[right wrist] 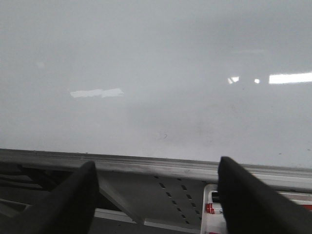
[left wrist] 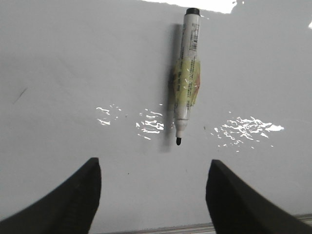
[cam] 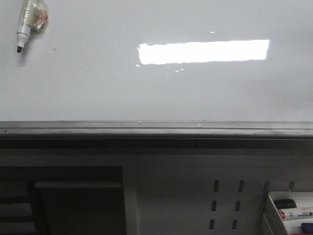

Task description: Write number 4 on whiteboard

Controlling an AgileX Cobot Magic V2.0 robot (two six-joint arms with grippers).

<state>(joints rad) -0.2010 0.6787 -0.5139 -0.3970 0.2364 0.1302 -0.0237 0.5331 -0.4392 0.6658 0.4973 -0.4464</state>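
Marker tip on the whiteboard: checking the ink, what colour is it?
Black; the marker tip shows best in the left wrist view.

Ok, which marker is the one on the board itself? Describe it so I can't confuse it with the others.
Start at the whiteboard, the big glossy white surface above the grey rail. In its upper left corner, in the front view, a white-barrelled marker lies against the board, black tip uncapped and pointing down. Yellowish tape wraps its middle, and unlike the markers in the white tray at lower right, it sits alone on the board.

left claw [left wrist: 153, 195] spread, right claw [right wrist: 156, 195] spread
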